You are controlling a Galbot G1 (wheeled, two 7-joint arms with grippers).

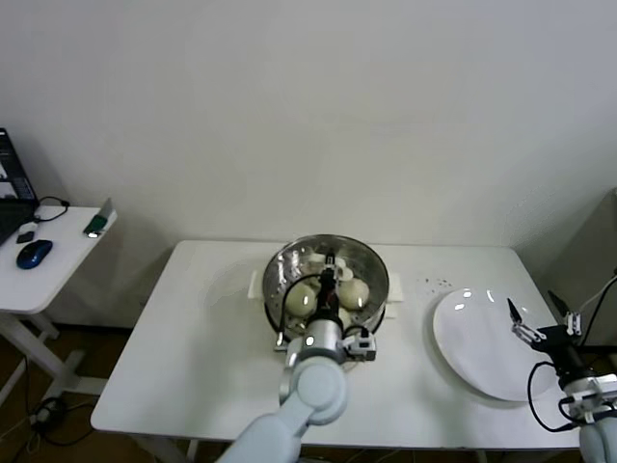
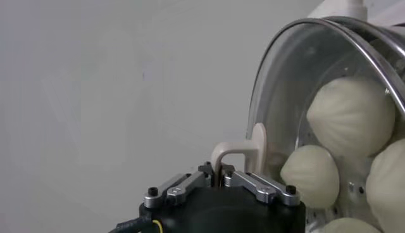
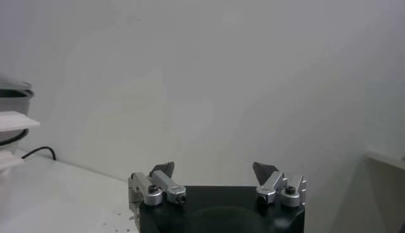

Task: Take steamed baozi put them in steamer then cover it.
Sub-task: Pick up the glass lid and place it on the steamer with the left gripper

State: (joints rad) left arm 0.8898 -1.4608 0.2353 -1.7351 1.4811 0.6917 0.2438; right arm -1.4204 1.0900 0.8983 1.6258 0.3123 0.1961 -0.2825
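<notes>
The steamer (image 1: 374,267), a shiny steel basket on a white base, stands mid-table with several cream-white baozi (image 1: 303,297) inside. My left gripper (image 1: 330,266) hangs over its centre. In the left wrist view the gripper (image 2: 217,170) is shut on the white handle (image 2: 243,149) of the clear glass cover (image 2: 285,82), and baozi (image 2: 350,114) show through the glass. Whether the cover's rim rests on the steamer I cannot tell. My right gripper (image 1: 531,302) is open and holds nothing, at the table's right end over the white plate; its jaws stand wide apart in its wrist view (image 3: 214,168).
A flat white plate (image 1: 472,359) lies at the right of the table. A small side table (image 1: 58,280) with a blue mouse (image 1: 34,254) stands at the far left. A wall runs close behind the table. The steamer's side (image 3: 12,95) shows in the right wrist view.
</notes>
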